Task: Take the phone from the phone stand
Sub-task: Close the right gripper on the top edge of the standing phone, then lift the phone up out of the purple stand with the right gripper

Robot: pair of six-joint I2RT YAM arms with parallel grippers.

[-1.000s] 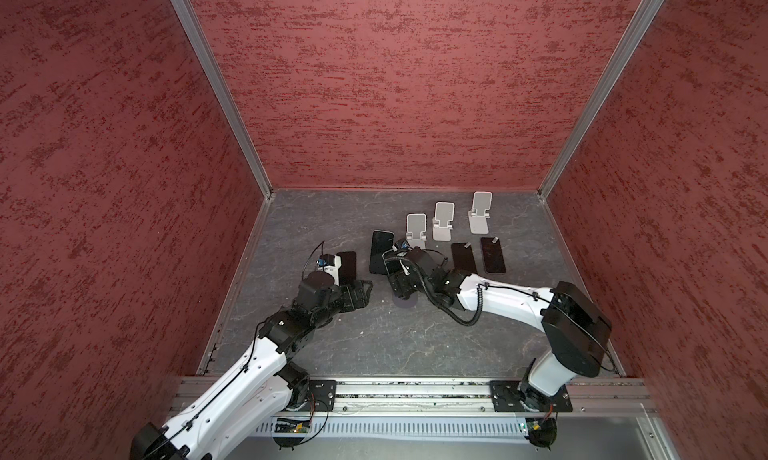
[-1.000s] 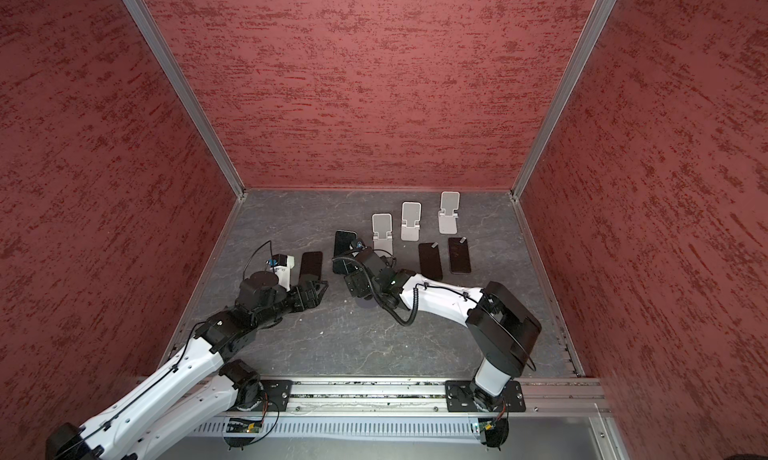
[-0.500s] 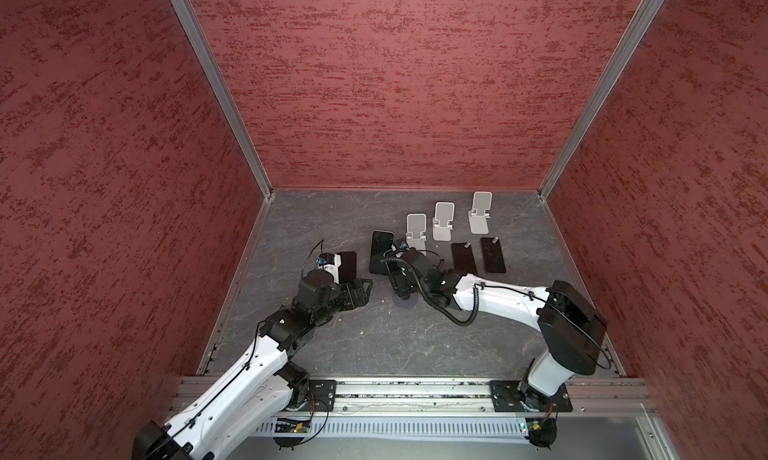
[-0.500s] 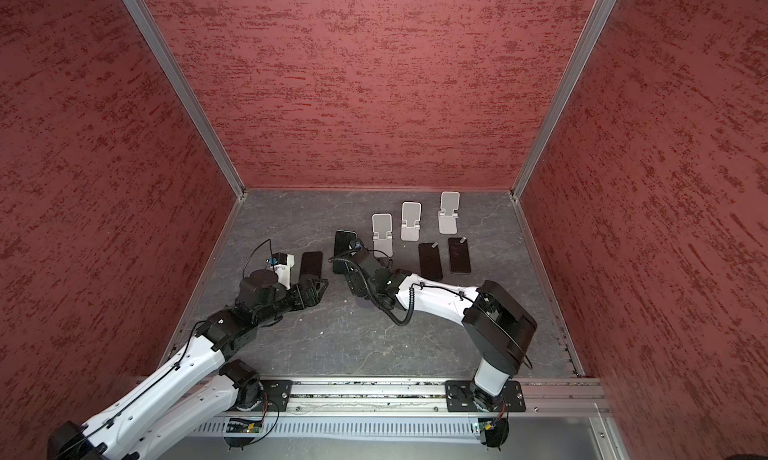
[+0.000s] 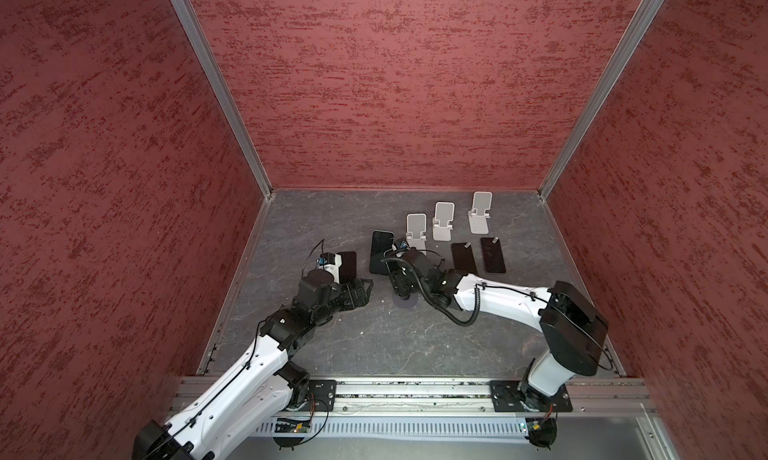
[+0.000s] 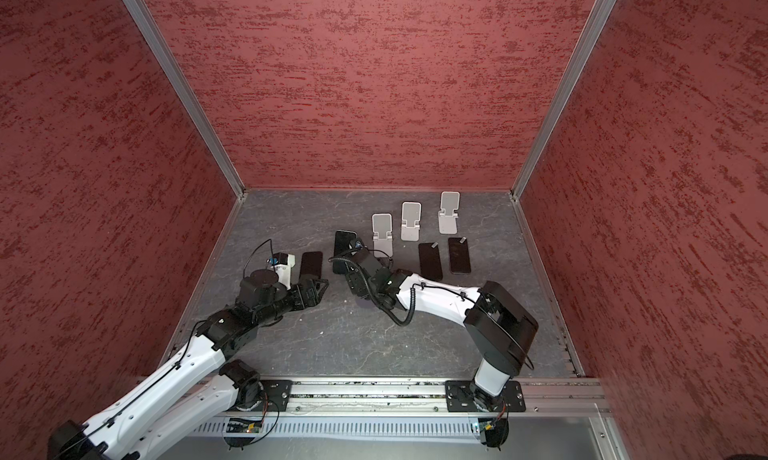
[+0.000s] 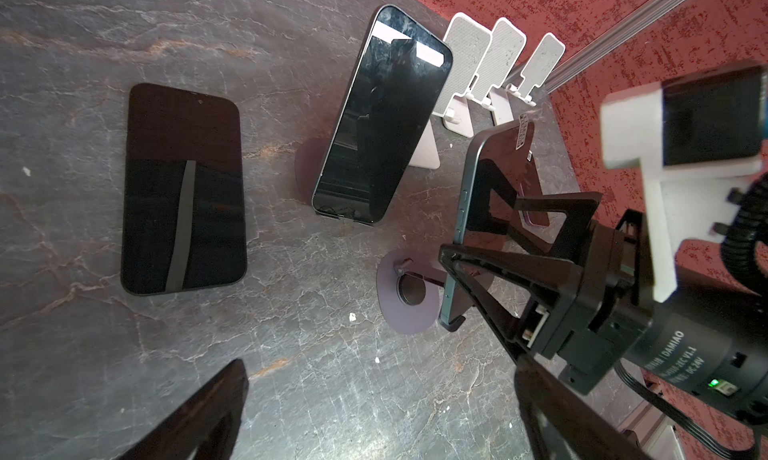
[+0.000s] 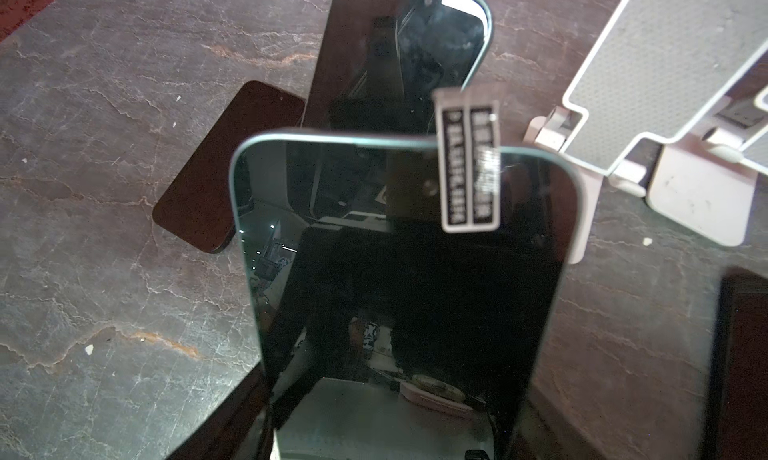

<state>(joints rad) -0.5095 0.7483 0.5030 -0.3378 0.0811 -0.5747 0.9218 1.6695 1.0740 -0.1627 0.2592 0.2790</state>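
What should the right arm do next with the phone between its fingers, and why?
Probably a short straight lift. The right gripper has its fingers closed on the phone, whose lower end is right at the round stand base; rising clear before any sideways move should avoid dragging the base toward the leaning phone.

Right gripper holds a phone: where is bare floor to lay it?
Widest bare patch: grey marbled floor between left arm, right arm and metal front rail. Another lies back left, between the back wall and the leaning black phone. Crowded: three white stands and two flat black phones before them.
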